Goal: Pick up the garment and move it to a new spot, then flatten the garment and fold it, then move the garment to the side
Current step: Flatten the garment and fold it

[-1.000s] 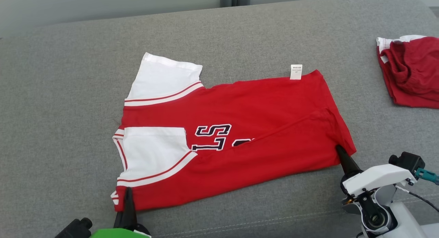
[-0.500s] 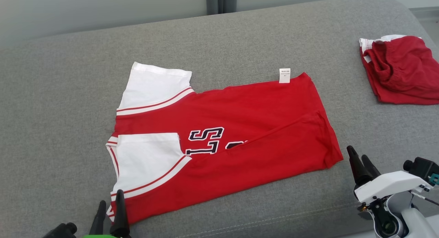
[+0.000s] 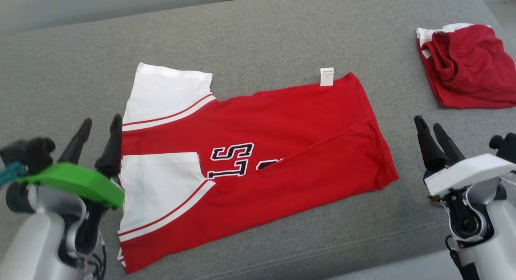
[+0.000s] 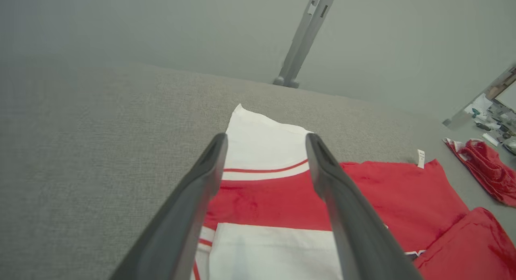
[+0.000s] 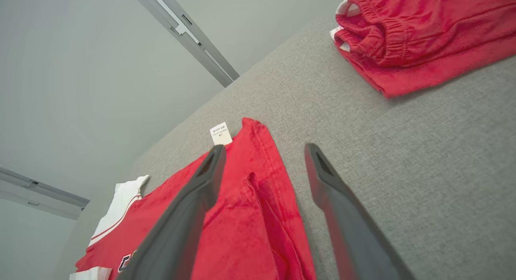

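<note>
Red jersey (image 3: 282, 122) between left gripper (image 3: 102, 119), right gripper (image 3: 428, 122)

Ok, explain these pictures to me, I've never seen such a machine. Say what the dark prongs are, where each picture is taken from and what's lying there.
It is a wheeled robot with two arms. The dark prongs are the fingers of its grippers. The wide picture comes from a camera on its head, looking down: left gripper at lower left, right gripper at lower right. The other two come from cameras on the wrists, each looking along its own gripper's fingers. On the grey cushioned surface lies a red and white jersey, partly folded. A second red garment lies bunched at the far right. Both grippers are open and hold nothing.
</note>
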`<state>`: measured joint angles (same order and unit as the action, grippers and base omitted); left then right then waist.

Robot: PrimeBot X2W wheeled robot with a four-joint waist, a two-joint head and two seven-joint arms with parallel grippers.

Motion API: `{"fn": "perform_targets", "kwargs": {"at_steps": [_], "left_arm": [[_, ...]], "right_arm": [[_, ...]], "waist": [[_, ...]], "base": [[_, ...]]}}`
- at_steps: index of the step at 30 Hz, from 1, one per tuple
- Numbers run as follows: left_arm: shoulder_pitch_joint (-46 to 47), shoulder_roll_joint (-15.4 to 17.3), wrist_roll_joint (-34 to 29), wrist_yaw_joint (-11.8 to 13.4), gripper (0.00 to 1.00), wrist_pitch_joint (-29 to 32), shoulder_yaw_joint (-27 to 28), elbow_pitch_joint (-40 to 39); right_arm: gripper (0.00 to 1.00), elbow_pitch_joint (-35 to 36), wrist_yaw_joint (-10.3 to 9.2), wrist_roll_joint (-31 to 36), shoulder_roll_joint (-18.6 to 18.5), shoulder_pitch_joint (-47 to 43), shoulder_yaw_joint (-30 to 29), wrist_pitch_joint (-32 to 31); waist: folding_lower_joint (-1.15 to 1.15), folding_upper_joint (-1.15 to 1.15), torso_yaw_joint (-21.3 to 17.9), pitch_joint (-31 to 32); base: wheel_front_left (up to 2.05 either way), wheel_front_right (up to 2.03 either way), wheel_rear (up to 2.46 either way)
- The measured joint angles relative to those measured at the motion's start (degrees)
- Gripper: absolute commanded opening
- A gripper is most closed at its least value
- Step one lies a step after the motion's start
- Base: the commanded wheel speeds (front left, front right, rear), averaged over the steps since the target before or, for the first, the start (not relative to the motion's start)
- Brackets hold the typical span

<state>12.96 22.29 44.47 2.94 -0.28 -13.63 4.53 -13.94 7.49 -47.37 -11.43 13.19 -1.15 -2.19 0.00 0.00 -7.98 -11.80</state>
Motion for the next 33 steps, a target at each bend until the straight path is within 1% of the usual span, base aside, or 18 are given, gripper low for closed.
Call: {"fn": "perform_targets", "kwargs": {"at_steps": [4, 8, 9, 12, 16, 19, 23, 25, 27, 30, 33], "left_arm": [[9.5, 2.7, -0.5, -1.9, 1.00, 6.4, -1.2, 3.1], [17.9, 6.0, 1.6, -5.1, 1.00, 14.3, -1.8, 6.1], [19.9, 6.8, 2.3, -5.5, 1.00, 16.4, -1.7, 7.0], [25.1, 9.1, 4.1, -6.1, 1.00, 21.5, -1.1, 9.1], [29.9, 11.3, 5.0, -6.4, 1.00, 26.6, -1.1, 11.7], [32.0, 12.6, 4.7, -6.5, 1.00, 28.8, -1.7, 13.4], [34.6, 13.3, 3.0, -6.4, 1.00, 29.8, -2.7, 15.7], [35.3, 14.0, 1.8, -6.0, 1.00, 30.4, -3.3, 17.0], [36.2, 14.8, 1.2, -5.5, 1.00, 30.5, -3.4, 18.3], [37.1, 15.2, 0.3, -5.0, 1.00, 30.6, -3.6, 19.9], [37.4, 15.6, -0.2, -4.9, 1.00, 30.6, -3.9, 21.0]], "right_arm": [[1.00, 3.0, 0.00, 0.5, -0.1, 3.7, 1.7, -1.9], [1.00, 4.5, -0.01, 0.7, -0.1, 7.4, 3.4, -3.0], [1.00, 4.7, -0.01, 0.7, 0.0, 8.3, 3.9, -3.1], [1.00, 5.1, -0.01, 0.7, 0.2, 10.5, 5.3, -3.3], [1.00, 5.2, -0.01, 0.5, 0.3, 12.6, 7.5, -3.1], [1.00, 4.9, -0.01, 0.0, 0.4, 14.0, 8.9, -2.6], [1.00, 4.4, 0.00, -0.5, 0.3, 15.7, 10.7, -1.6], [1.00, 3.9, 0.00, -0.9, 0.2, 16.5, 11.7, -1.2], [1.00, 3.7, -0.01, -1.1, 0.1, 17.1, 12.6, -0.7], [1.00, 3.4, 0.00, -1.5, -0.1, 18.0, 13.7, -0.1], [1.00, 3.0, 0.00, -2.0, -0.5, 18.3, 14.6, 0.6]], "waist": [[0.00, 0.00, -1.1, -2.4], [0.00, 0.00, -2.5, -5.3], [0.00, 0.00, -3.0, -6.1], [0.00, 0.00, -4.2, -8.4], [0.01, 0.00, -6.0, -11.5], [0.01, 0.00, -7.4, -13.7], [0.01, 0.00, -9.2, -16.3], [0.01, 0.00, -10.1, -17.3], [0.01, 0.00, -11.0, -18.3], [0.01, 0.00, -12.1, -19.4], [0.01, 0.00, -13.0, -20.3]], "base": [[0.00, 0.00, 0.00], [0.00, 0.00, 0.00], [0.00, 0.00, 0.00], [0.00, 0.00, 0.00], [0.00, 0.00, 0.00], [0.00, 0.00, 0.00], [0.00, 0.00, 0.00], [0.00, 0.00, 0.00], [0.00, 0.00, 0.00], [0.00, 0.00, 0.00], [0.00, 0.00, 0.00]]}}
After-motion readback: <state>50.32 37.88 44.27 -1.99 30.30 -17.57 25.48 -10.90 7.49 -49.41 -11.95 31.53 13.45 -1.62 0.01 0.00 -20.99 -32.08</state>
